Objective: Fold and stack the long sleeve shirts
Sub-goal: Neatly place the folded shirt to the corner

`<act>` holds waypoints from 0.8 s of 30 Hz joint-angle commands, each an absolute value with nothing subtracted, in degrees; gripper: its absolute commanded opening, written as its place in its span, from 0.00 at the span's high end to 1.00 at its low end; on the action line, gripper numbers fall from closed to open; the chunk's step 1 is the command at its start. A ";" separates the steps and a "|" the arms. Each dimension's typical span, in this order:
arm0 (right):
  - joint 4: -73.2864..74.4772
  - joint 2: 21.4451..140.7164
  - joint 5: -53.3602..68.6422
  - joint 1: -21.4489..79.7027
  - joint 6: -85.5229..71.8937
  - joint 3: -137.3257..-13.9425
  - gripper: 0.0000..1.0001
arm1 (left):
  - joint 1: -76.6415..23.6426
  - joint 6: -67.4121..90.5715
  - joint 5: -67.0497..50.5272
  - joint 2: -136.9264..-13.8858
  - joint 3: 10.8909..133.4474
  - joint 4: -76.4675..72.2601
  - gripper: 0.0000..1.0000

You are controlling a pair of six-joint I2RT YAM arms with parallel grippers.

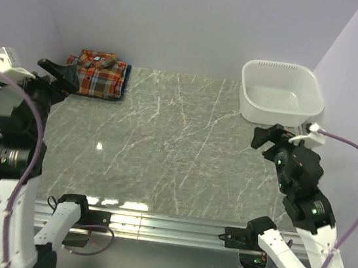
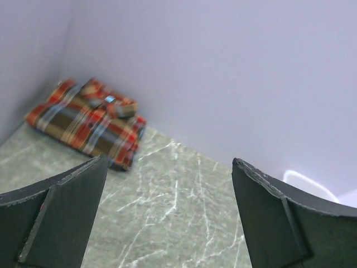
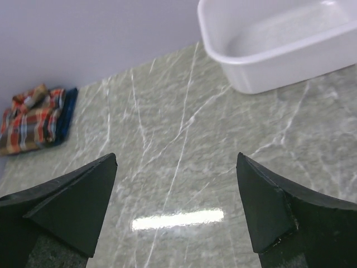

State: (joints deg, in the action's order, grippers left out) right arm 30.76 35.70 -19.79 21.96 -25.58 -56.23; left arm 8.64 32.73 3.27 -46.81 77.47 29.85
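Note:
A folded red-orange plaid shirt [image 1: 96,73] lies in the table's far left corner, collar up. It rests on a folded blue shirt, of which only the right edge [image 1: 126,82] shows. The stack also shows in the left wrist view [image 2: 89,120] and the right wrist view [image 3: 30,120], with the blue edge [image 3: 66,111] beside it. My left gripper [image 1: 59,78] is open and empty, raised just left of the stack [image 2: 169,162]. My right gripper [image 1: 273,136] is open and empty above the table's right side [image 3: 177,158].
A white plastic tub [image 1: 281,111] stands empty at the far right, just behind my right gripper; its wall shows in the right wrist view [image 3: 268,75]. The grey marble table [image 1: 164,145] is walled at the back and on both sides.

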 commanded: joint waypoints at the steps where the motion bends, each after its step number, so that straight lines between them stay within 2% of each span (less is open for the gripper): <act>1: 31.90 30.52 -25.84 21.80 -24.17 -56.25 0.05 | -0.14 24.98 12.73 -43.62 80.06 36.64 0.01; 4: 32.78 26.56 -28.55 21.80 -22.59 -55.29 0.05 | -6.57 22.60 19.58 -36.60 79.28 38.05 0.01; 8: 32.35 21.28 -30.23 21.80 -19.87 -52.30 0.05 | -10.01 21.53 27.41 -29.89 78.23 41.48 0.01; 15: 29.01 11.17 -32.08 21.71 -17.41 -45.10 0.05 | -12.30 26.26 42.26 -19.96 66.04 42.81 0.01; 24: 23.73 5.01 -32.43 21.80 -15.21 -37.71 0.05 | -13.54 29.18 43.42 -7.13 48.27 33.76 0.01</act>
State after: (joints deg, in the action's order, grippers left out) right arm 28.29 6.31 -31.09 21.96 -16.78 -38.74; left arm -13.39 27.73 41.54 -9.45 50.22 39.59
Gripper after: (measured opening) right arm 0.946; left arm 0.993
